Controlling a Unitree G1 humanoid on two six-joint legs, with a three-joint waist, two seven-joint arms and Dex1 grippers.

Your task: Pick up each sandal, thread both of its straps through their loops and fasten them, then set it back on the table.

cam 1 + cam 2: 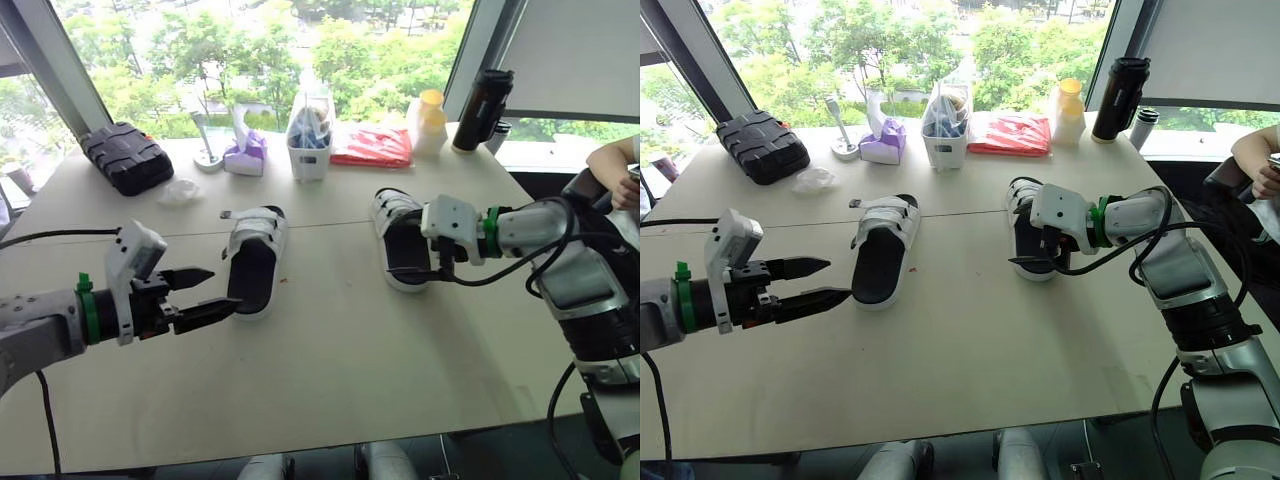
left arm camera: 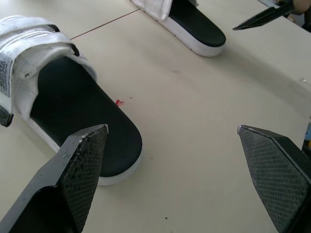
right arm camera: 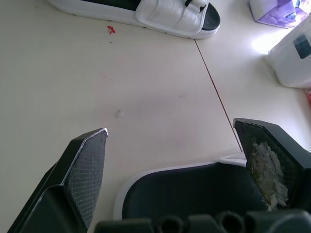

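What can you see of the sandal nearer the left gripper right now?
The left sandal has a thick white sole, a black footbed and two white straps lying across its far end. It lies flat, sole down, on the table, heel toward the robot. A strap end juts out on its left side; whether the straps are fastened I cannot tell. The open left gripper is at its heel, not gripping it.

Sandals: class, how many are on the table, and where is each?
2. The left sandal lies on the table's left half, ahead of the open left end effector; the right sandal lies on the right half, its heel by the open right end effector. None looks hidden.
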